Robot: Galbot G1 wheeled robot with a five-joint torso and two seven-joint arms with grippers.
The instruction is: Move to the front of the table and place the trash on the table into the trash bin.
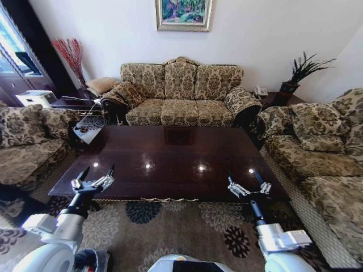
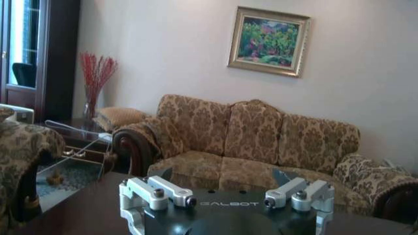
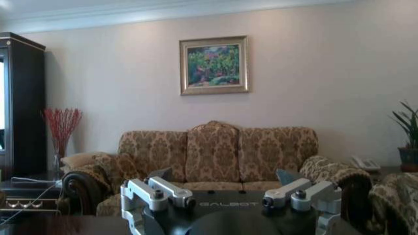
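The table (image 1: 181, 156) is a long glossy dark brown top with gilt trim, lying straight ahead of me; ceiling lights reflect off its bare surface. The trash is out of view, but the trash bin is partly in view beside my left arm. My left gripper (image 1: 98, 170) hovers open over the table's near left corner. Over the near right corner my right gripper (image 1: 243, 173) is open as well. In the left wrist view the left gripper (image 2: 224, 174) holds nothing, with the table (image 2: 78, 213) under it. The right gripper (image 3: 224, 175) is likewise bare in its own wrist view.
A patterned three-seat sofa (image 1: 180, 96) stands behind the table, with matching seats at the left (image 1: 25, 144) and right (image 1: 317, 147). A small side table (image 1: 85, 129) with papers sits at the far left corner. A floral rug (image 1: 170, 224) lies between me and the table.
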